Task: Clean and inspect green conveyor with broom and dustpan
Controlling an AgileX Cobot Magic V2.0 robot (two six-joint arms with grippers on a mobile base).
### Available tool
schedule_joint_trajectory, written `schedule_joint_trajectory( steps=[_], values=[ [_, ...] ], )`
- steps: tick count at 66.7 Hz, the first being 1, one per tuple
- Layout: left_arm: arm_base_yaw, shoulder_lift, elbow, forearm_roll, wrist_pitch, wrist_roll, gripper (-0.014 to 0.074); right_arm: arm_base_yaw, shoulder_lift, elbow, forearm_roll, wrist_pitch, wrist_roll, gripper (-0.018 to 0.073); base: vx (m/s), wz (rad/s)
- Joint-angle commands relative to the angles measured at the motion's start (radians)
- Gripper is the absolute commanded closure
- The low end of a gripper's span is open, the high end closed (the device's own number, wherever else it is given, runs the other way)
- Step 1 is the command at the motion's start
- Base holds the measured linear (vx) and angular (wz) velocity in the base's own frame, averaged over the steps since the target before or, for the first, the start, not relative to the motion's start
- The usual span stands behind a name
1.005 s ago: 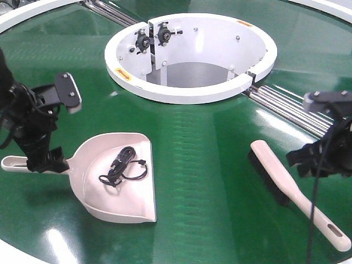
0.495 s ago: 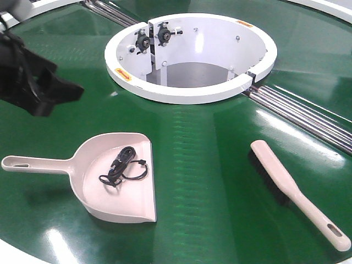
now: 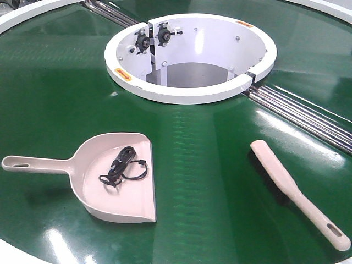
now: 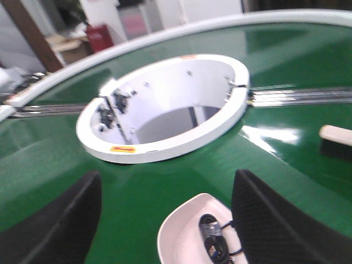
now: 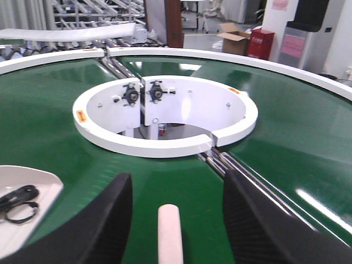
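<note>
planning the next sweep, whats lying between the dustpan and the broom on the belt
Nothing: in the front view only bare green conveyor lies between the dustpan and the broom.

The green conveyor (image 3: 209, 165) under my arms is glossy, with fine ribs and bright reflections. Its hub (image 3: 190, 91) looks like smooth white painted metal; the rollers (image 3: 308, 113) are shiny steel. The dustpan (image 3: 118, 176) and the broom (image 3: 297, 192) are matt beige plastic. My finger pads (image 5: 93, 225) look black, finely textured.

Pinkish dustpan (image 3: 118, 181), holding what looks like a black cord, and beige broom (image 3: 297, 192) lie apart on the green conveyor (image 3: 203, 154).
</note>
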Motion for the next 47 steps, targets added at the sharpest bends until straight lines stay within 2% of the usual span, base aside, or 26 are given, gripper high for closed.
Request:
schedule_joint_trajectory(
  steps=[1, 8, 16, 20, 29, 32, 36, 38, 43, 47],
  values=[
    [-0.010, -0.065, 0.127, -0.027, -0.163, -0.012, 0.0131, 0.002, -0.039, 0.114, -0.041, -0.208, 0.039, 0.0191, 0.00, 0.00],
    [-0.010, -0.092, 0.293, -0.039, -0.315, -0.009, 0.0131, 0.002, -0.083, 0.298, -0.041, -0.414, 0.074, 0.0191, 0.00, 0.00],
    [-0.010, -0.091, 0.419, -0.123, -0.456, -0.009, 0.0132, 0.002, -0.087, 0.478, -0.042, -0.632, 0.064, 0.0191, 0.00, 0.00],
    [-0.010, -0.091, 0.440, -0.158, -0.469, -0.009, 0.0132, 0.002, -0.087, 0.537, -0.042, -0.711, 0.064, 0.0191, 0.00, 0.00],
    [-0.010, -0.091, 0.442, -0.159, -0.451, -0.007, 0.0159, 0.002, -0.087, 0.604, -0.038, -0.811, 0.067, 0.0196, 0.00, 0.00],
    [-0.010, -0.091, 0.442, -0.156, -0.448, -0.006, 0.0194, 0.002, -0.087, 0.604, -0.038, -0.806, 0.067, 0.0210, 0.00, 0.00],
    [-0.010, -0.091, 0.442, -0.154, -0.434, -0.003, 0.0290, 0.002, -0.087, 0.604, -0.038, -0.790, 0.067, 0.0258, 0.00, 0.00],
    [-0.010, -0.091, 0.442, -0.153, -0.423, 0.007, 0.0346, 0.002, -0.087, 0.603, -0.038, -0.777, 0.067, 0.0303, 0.00, 0.00],
    [-0.010, -0.091, 0.442, -0.151, -0.396, 0.041, 0.0583, 0.002, -0.087, 0.601, -0.038, -0.764, 0.067, 0.0459, 0.00, 0.00],
    [-0.010, -0.091, 0.442, -0.150, -0.397, 0.048, 0.0605, 0.002, -0.087, 0.597, -0.037, -0.755, 0.068, 0.0576, 0.00, 0.00]
  ],
)
